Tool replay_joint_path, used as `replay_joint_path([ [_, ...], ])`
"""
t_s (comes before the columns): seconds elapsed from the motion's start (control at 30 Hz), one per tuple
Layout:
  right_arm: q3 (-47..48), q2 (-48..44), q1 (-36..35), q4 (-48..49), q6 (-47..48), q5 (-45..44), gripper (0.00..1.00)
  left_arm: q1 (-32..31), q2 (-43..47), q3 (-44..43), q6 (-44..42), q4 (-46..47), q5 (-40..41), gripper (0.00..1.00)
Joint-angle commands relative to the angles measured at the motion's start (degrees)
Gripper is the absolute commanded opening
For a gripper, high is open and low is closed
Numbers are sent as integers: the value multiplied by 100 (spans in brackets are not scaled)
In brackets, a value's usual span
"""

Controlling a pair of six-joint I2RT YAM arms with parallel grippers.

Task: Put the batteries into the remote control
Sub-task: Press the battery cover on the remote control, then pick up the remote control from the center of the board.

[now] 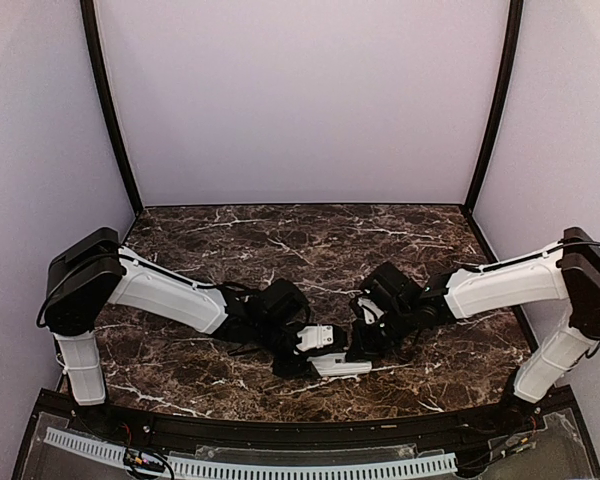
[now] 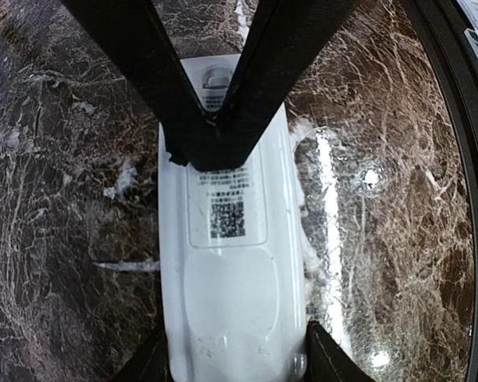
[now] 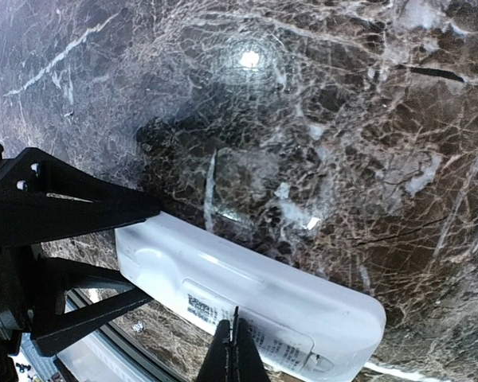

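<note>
The white remote control [image 1: 342, 366] lies back side up near the front middle of the table. Its label and QR code show in the left wrist view [image 2: 227, 215]. My left gripper [image 1: 318, 352] holds the remote's end, with a finger [image 2: 328, 360] on each long side. My right gripper [image 1: 364, 344] is shut, and its joined fingertips [image 3: 234, 338] rest on the labelled back panel of the remote [image 3: 247, 278]. The same black fingertips [image 2: 213, 151] show from above in the left wrist view. The orange and blue batteries are out of view.
The dark marble table [image 1: 300, 250] is enclosed by pale walls with black corner posts. A black rail [image 1: 280, 432] and a white perforated strip [image 1: 250, 466] run along the near edge, close to the remote.
</note>
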State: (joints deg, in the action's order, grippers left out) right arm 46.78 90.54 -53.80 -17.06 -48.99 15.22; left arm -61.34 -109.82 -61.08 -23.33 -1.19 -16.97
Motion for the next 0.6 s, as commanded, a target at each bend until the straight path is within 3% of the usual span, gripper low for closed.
replay_joint_path([
  [0.0, -135, 154, -34, -174, -66, -91, 0, -1, 33, 23, 32, -300, 47, 31],
  [0.13, 164, -102, -33, -371, 200, -159, 0, 8, 229, -5, 69, -420, 49, 40],
  [0.23, 461, -402, -34, -426, 662, -159, 1, 49, 631, -28, 147, -515, -1, 57],
  [0.3, 649, -609, -34, -455, 988, -225, 15, 132, 940, -3, 254, -571, -89, 64],
  [0.43, 1041, -752, -26, -758, 1803, -425, 54, 374, 1549, 79, 608, -743, -132, 70],
  [0.57, 1566, -544, -25, -1184, 2815, -474, 75, 738, 2119, 276, 1145, -719, -63, 74],
])
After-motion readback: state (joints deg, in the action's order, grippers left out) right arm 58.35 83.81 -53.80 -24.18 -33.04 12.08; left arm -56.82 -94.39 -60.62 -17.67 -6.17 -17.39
